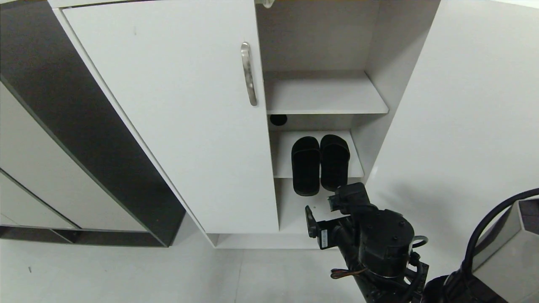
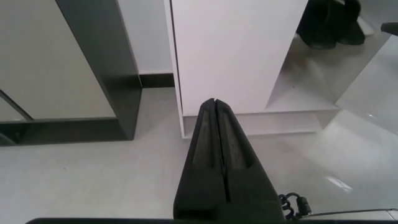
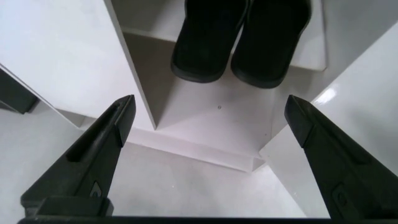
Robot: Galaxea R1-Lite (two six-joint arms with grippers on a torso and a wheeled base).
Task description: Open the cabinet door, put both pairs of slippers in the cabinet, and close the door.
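Note:
A pair of black slippers (image 1: 320, 164) lies side by side on the cabinet's middle shelf (image 1: 282, 155), heels jutting a little over the front edge. My right gripper (image 1: 330, 208) hangs just in front of and below them, open and holding nothing; in the right wrist view its fingers (image 3: 93, 162) spread wide below the slippers (image 3: 239, 37). The left cabinet door (image 1: 177, 118) with its metal handle (image 1: 248, 73) stands closed. The right door (image 1: 463, 105) is swung open. My left gripper (image 2: 214, 124) is shut and empty, low over the floor, facing the cabinet's base, with the slippers (image 2: 329, 22) farther off.
A bare upper shelf (image 1: 324, 94) and a bottom compartment (image 1: 294, 210) lie inside the cabinet. A dark panel (image 1: 84, 126) flanks the cabinet on the left. A grey box (image 1: 513, 244) stands at the right edge. Pale floor (image 1: 168, 273) stretches in front.

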